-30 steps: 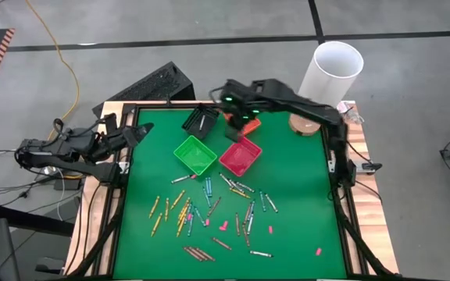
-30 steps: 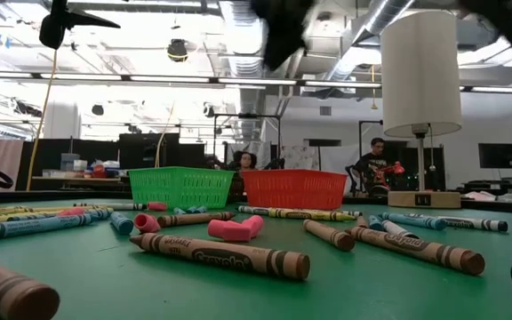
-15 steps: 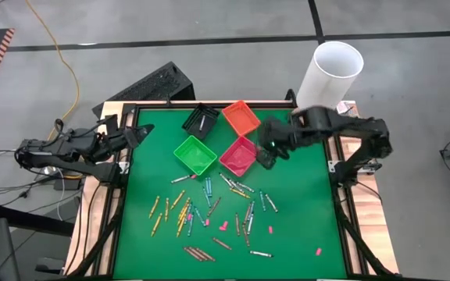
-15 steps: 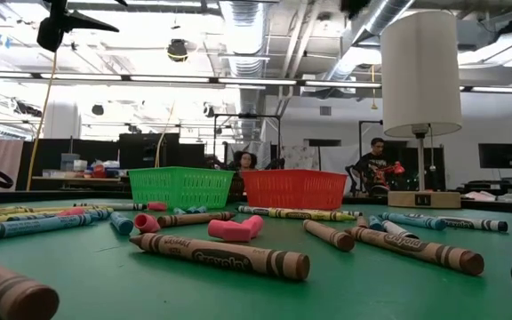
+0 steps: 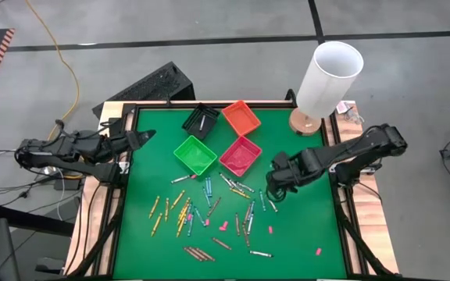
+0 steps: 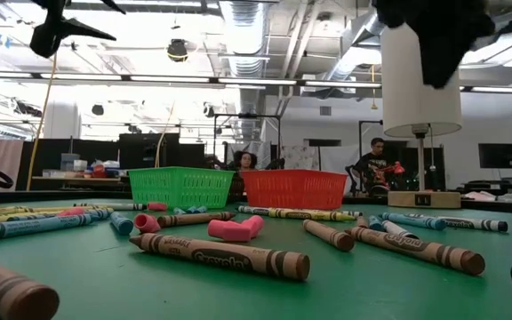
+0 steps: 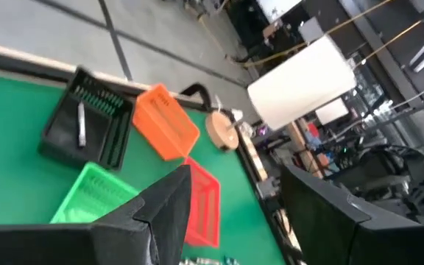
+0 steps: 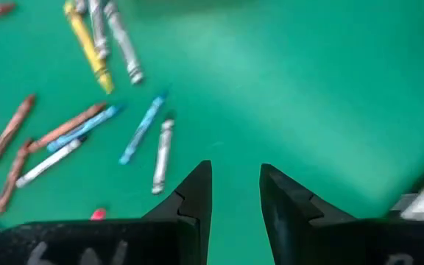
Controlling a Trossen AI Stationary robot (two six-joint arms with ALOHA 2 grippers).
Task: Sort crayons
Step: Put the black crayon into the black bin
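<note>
- "Crayola" can be read on the wrapper of the brown crayon [image 6: 220, 255] lying nearest in the low view.
- The crayons [image 5: 209, 207] are seen as thin paper-wrapped sticks in yellow, blue, brown and grey, scattered over the lower centre of the green tabletop [image 5: 303, 234] in the high view.
- The right tool [image 5: 274, 190] is held over the right of centre, just beside the scatter; its fingers [image 8: 195, 195] are parted and empty.
- The left tool [image 5: 143, 136] is kept at the left edge, fingers apart, empty.
</note>
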